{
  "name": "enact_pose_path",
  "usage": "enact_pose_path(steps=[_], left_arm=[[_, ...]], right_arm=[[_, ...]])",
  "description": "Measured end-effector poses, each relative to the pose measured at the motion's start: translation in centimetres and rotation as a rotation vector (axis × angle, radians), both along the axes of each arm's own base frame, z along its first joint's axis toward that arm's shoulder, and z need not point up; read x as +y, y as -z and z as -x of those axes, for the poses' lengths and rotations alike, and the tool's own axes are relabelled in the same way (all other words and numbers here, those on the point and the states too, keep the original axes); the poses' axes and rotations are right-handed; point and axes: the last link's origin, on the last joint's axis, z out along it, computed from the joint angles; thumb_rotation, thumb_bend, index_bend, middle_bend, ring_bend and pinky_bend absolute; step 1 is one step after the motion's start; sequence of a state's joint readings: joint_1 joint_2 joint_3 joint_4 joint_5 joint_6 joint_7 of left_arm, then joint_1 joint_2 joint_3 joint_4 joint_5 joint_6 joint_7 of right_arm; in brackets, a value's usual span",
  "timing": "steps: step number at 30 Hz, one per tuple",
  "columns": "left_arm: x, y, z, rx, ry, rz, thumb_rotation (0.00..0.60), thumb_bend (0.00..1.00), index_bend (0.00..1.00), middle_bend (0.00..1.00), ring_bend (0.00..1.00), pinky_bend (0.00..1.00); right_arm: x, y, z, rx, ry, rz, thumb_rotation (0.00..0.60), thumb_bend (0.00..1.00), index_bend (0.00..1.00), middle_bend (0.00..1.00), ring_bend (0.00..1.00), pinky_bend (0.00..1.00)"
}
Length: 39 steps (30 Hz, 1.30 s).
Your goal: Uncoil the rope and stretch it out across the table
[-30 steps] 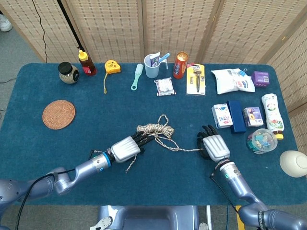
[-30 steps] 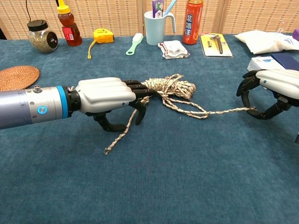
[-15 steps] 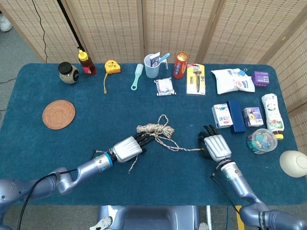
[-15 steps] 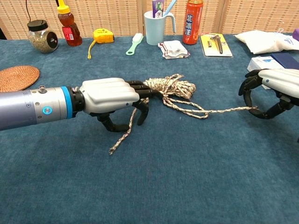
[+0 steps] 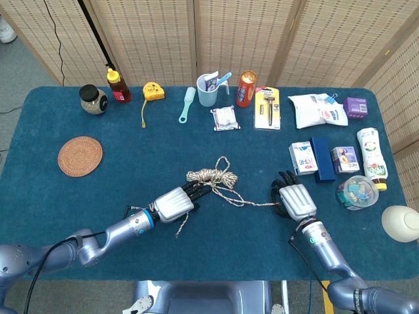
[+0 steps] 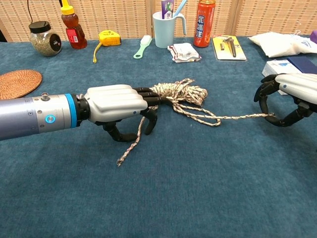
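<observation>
The beige braided rope (image 5: 211, 176) lies mid-table, most of it still in a loose coil (image 6: 181, 92). My left hand (image 5: 175, 203) reaches to the coil's left side. Its thumb and finger stand apart there, and the loose tail (image 6: 130, 148) lies between them on the cloth. From the coil a single strand (image 6: 237, 118) runs right to my right hand (image 6: 292, 96), which pinches the rope's other end between thumb and fingers. In the head view the right hand (image 5: 292, 199) sits right of the coil.
The blue tablecloth (image 5: 131, 150) carries a woven coaster (image 5: 80, 156) at left. A jar, honey bottle, tape measure, brush, cup, can and razor pack line the back. Small boxes (image 5: 321, 158), a bottle and a plastic tub (image 5: 357, 191) crowd the right side near my right hand.
My left hand has shifted slightly right toward the coil, dragging the loose tail with it. The right hand has edged a little right, and the strand to it lies a bit straighter.
</observation>
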<state>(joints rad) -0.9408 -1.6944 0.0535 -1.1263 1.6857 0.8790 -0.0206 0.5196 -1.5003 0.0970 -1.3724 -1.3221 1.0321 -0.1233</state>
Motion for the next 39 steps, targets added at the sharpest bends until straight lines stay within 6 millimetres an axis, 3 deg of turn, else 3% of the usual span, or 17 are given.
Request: enact_pose_path(steps=[39], left_arm=[[0.20, -0.66, 0.25, -0.021, -0.015, -0.023, 0.600, 0.42, 0.63, 0.09, 0.00, 0.00]], right_arm=[[0.10, -0.21, -0.21, 0.001, -0.005, 0.009, 0.600, 0.52, 0.64, 0.30, 0.10, 0.00]])
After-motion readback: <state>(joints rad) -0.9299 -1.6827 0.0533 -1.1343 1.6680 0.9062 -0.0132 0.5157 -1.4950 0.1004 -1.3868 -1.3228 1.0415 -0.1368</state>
